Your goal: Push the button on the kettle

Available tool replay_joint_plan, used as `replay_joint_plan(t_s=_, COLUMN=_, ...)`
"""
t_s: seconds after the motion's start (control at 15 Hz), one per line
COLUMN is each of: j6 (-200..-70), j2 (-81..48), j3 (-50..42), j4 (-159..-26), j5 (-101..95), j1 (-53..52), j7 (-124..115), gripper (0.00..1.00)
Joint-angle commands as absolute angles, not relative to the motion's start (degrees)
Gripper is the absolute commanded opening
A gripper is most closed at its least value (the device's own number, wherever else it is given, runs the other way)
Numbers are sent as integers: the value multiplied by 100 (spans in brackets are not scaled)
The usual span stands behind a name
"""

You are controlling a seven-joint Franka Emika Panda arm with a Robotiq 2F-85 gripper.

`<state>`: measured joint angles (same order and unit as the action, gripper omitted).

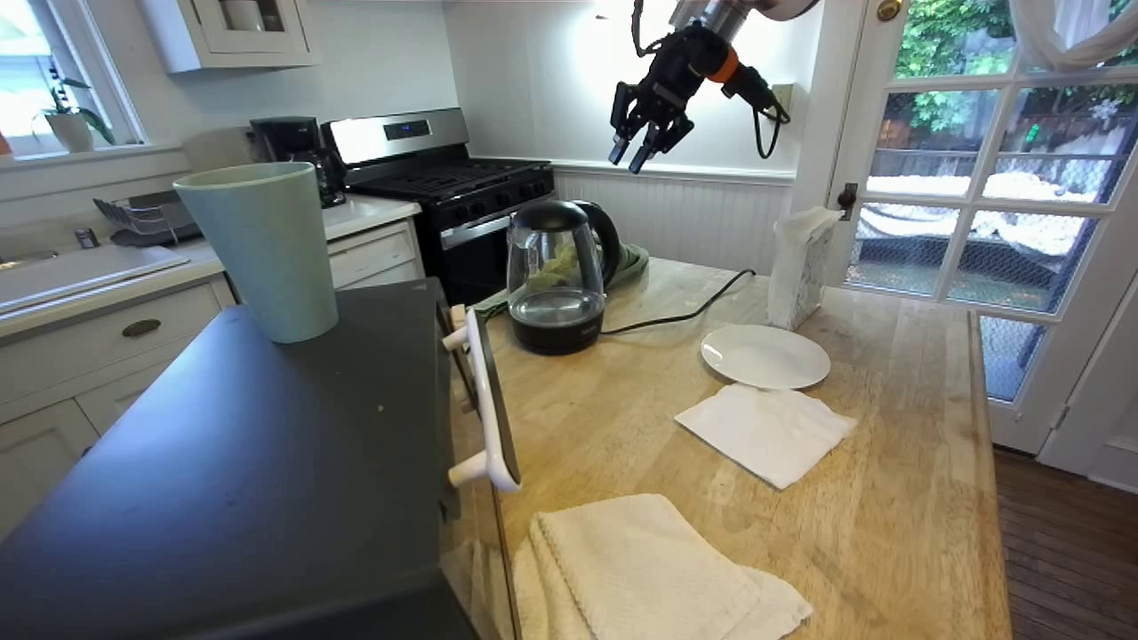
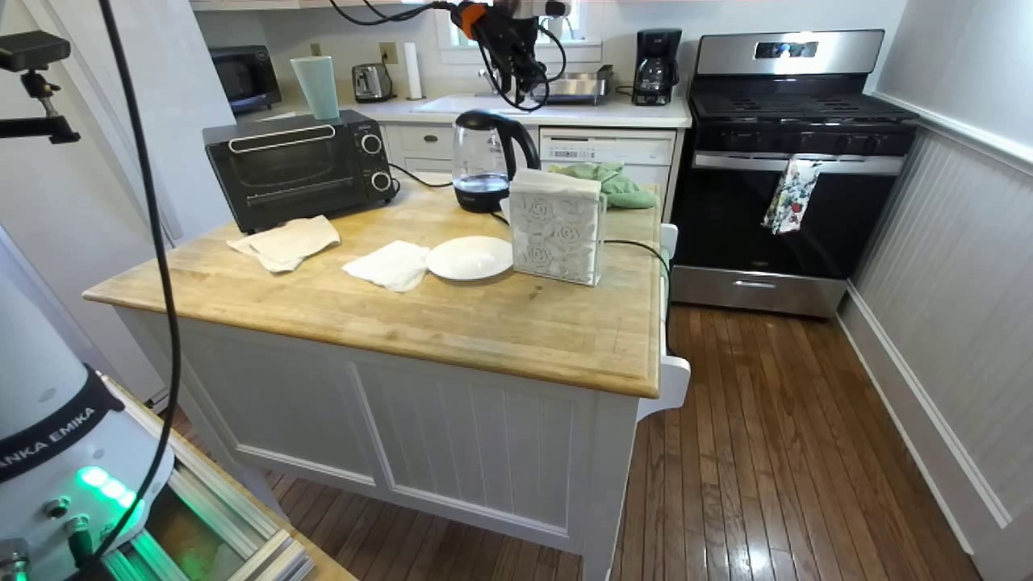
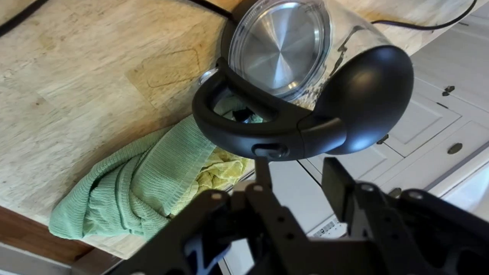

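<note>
The clear-glass kettle [image 1: 556, 331] with black lid, handle and base stands upright on the wooden island, with some water in it. It also shows in an exterior view [image 2: 482, 194] and in the wrist view [image 3: 280, 49]. An oval button [image 3: 270, 150] sits on its black handle near the lid. My gripper [image 1: 625, 163] is open and empty, up in the air above the kettle, apart from it; it also shows in an exterior view [image 2: 516, 95]. In the wrist view the gripper [image 3: 296, 163] has one fingertip just below the button in the picture.
A green towel [image 3: 153, 179] lies beside the kettle. A black cord [image 1: 680, 317] runs over the wood. A white plate [image 1: 765, 357], a napkin [image 1: 769, 433], a napkin holder [image 2: 557, 230] and a toaster oven [image 2: 294, 165] with a pale-green cup [image 2: 316, 87] stand nearby.
</note>
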<state>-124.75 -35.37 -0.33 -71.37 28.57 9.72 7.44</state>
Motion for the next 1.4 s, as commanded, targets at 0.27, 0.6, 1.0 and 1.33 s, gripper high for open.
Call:
replay_joint_plan(t_s=0.27, j6=-12426, j2=-4542, j3=299, j4=-5896, j5=2821, j1=1134, j7=23, gripper=0)
replay_joint_plan(t_s=0.6, j6=-12460, j2=-4894, j3=349, j4=-5514, j5=2734, j1=1105, j7=-230, gripper=0)
replay_joint_plan(t_s=1.0, j6=-12426, j2=-5144, j3=365, j4=-5214, j5=2671, j1=1093, j7=-381, gripper=0)
replay_joint_plan(t_s=1.33, j6=-12249, j2=-5244, j3=379, j4=-5086, j5=2598, j1=1082, j7=-478, gripper=0)
